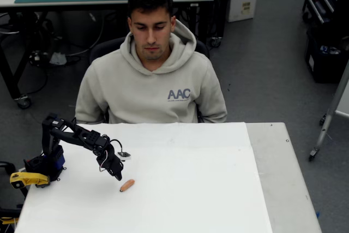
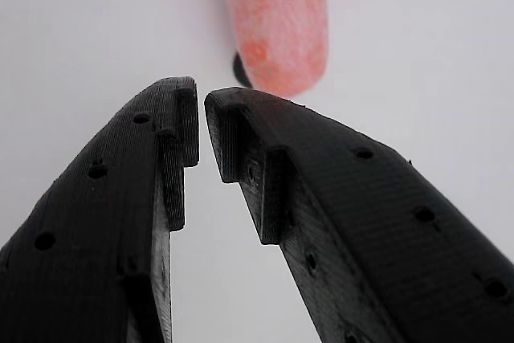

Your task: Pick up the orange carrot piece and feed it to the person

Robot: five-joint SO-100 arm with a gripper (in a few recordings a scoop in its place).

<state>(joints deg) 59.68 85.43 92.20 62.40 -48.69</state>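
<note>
Jaws of our black two-finger gripper (image 2: pixel 201 118) stand nearly closed, holding nothing. We see the small orange carrot piece (image 2: pixel 277 22) at twelve o'clock, just beyond the tips, on the white table (image 1: pixel 191 189).

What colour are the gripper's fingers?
Black, clearest in the wrist view: fingers of the gripper.

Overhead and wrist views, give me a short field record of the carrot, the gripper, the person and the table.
carrot piece: orange stub, lying flat on the white table, ungrasped
gripper: just left of the carrot in the overhead view, tips nearly together, holding nothing
wrist view: carrot end just beyond the fingertips
person: seated at the table's far edge, beige hoodie, looking down
</note>
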